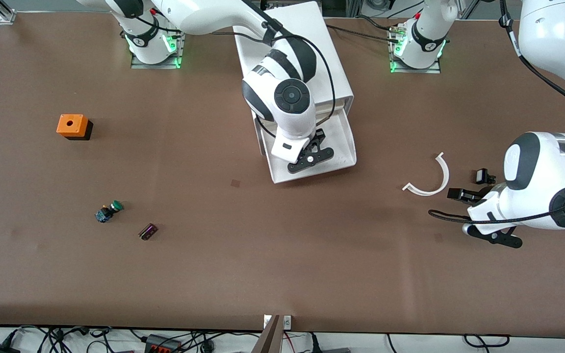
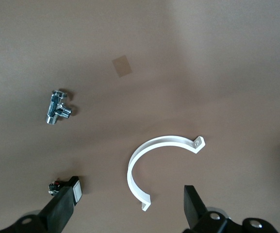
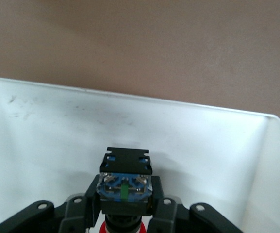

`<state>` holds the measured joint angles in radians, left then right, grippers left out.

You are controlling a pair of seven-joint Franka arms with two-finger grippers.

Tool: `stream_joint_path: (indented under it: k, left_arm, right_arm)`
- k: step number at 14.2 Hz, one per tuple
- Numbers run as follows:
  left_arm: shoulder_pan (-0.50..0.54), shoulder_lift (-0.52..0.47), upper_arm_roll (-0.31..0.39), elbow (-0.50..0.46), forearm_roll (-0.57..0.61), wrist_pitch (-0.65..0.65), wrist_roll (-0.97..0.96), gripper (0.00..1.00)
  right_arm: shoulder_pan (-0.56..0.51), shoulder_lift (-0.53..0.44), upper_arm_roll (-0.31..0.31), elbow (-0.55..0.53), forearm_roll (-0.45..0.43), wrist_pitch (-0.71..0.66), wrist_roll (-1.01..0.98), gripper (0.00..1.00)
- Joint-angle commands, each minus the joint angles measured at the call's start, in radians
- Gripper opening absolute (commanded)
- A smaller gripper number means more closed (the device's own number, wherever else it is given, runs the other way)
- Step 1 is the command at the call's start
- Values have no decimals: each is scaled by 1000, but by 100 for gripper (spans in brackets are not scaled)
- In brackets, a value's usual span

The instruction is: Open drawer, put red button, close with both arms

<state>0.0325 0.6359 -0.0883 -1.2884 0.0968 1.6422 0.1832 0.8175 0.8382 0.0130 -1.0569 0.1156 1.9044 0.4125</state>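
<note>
The drawer stands pulled out of the white cabinet, toward the front camera. My right gripper hangs over its open tray, shut on the red button. In the right wrist view the red button sits between the fingers, blue and black body toward the drawer floor, red cap toward the palm. My left gripper waits open over the table at the left arm's end; in its wrist view the left gripper holds nothing.
A white curved clip and a small black switch lie by the left gripper, a chrome valve close by. Toward the right arm's end are an orange box, a green button and a small dark part.
</note>
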Motion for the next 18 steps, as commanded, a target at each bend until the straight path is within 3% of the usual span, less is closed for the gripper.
stream_joint_path:
  k: [1,5,6,7,8,14,18]
  left_arm:
    - [10,14,-5,17,21,5,-7,100]
    - [9,15,-7,15,23,10,-2,100]
    - [9,15,-7,15,23,10,-2,100]
    - [9,15,-7,15,23,11,-2,100]
    - [9,15,-7,15,23,11,-2,100]
    - [-2,16,-11,8,26,13,-11,100]
    - [-14,16,-30,-11,-33,63,-118,100]
  right_arm:
    - [11,2,-7,23,10,-10,17,0]
    - [12,5,-8,25,10,-2,11,4]
    - [11,5,-8,25,10,4,11,30]
    - [11,5,-8,23,10,13,9,77]
    - [12,5,-8,23,10,30,9,100]
    - [-1,-13,-19,28,13,53,29,100]
    - [-86,-97,-80,28,7,6,29,100]
